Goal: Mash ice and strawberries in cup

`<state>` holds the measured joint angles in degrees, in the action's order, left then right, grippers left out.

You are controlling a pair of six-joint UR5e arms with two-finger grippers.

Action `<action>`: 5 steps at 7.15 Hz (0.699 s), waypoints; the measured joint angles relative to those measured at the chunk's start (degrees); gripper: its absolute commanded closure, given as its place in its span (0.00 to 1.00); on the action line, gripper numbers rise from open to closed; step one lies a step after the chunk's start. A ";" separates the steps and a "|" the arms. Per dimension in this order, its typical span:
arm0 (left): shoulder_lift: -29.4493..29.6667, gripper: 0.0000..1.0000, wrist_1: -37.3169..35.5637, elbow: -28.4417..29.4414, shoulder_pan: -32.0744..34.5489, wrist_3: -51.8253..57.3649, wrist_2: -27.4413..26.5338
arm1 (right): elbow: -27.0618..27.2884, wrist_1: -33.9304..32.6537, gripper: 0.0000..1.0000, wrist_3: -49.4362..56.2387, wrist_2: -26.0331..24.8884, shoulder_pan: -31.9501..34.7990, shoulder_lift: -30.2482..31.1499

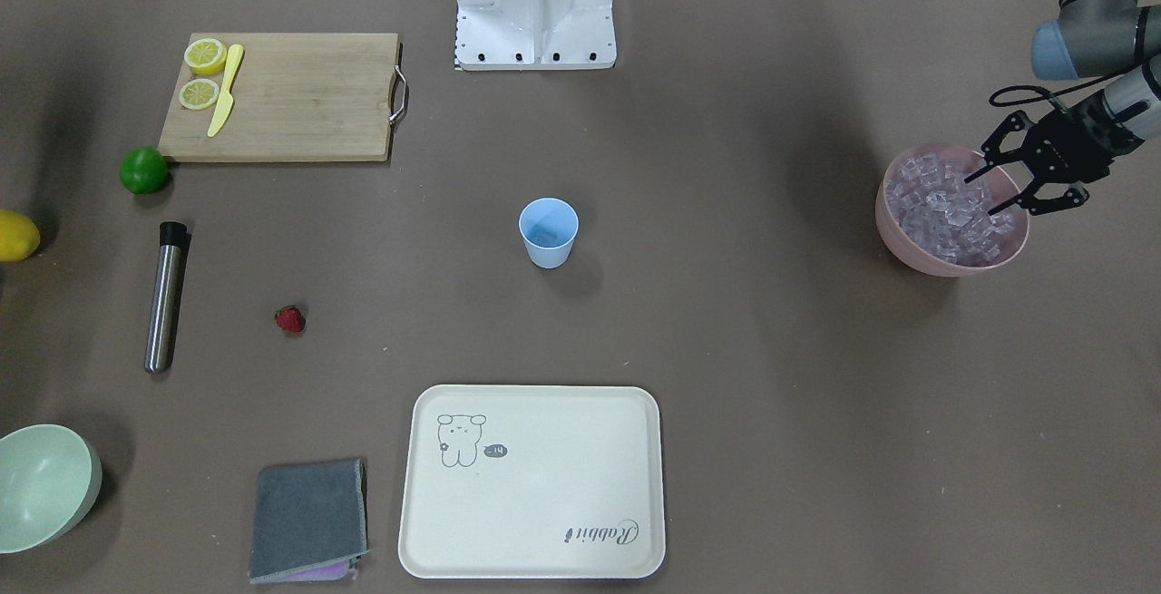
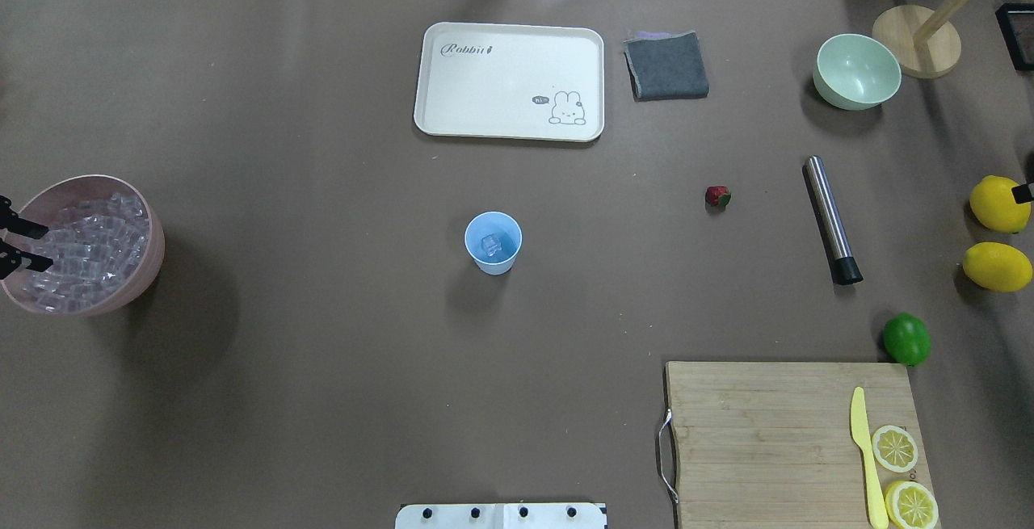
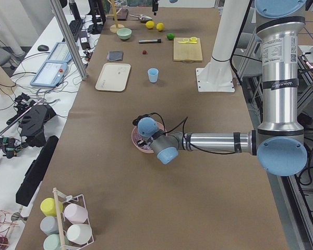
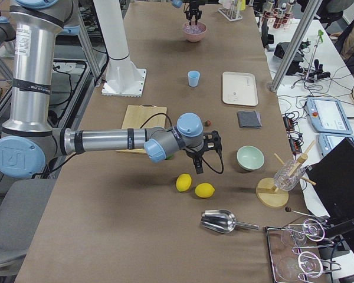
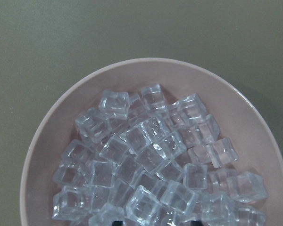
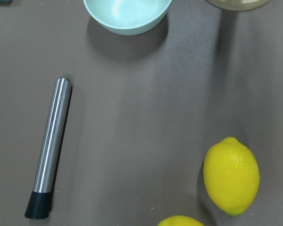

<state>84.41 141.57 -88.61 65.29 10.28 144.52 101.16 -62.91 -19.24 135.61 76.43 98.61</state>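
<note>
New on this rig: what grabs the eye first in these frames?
The pink bowl heaped with ice at the robot's left end, with the open left gripper over it. Mid-table, the blue cup holds one cube; the strawberry lies bare on the table toward the robot's right.

ROBOTICS LABORATORY: An industrial left arm (image 3: 279, 78) and right arm (image 4: 106, 140) reach over a long brown-covered counter (image 3: 208, 198) beside a white pedestal (image 3: 221, 47), flanked by aluminium framing (image 3: 68, 36), teach pendants (image 3: 51, 73) and a side bench (image 3: 10, 135) strewn with cables (image 3: 21, 101).
</note>
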 measured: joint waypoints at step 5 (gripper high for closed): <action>-0.85 0.21 0.02 -0.01 -0.08 -0.05 -0.20 | 0.00 -0.02 0.00 0.00 -0.07 -0.40 -0.01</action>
<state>83.55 141.59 -88.62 65.22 10.23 144.32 101.16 -62.93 -19.25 135.54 76.03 98.60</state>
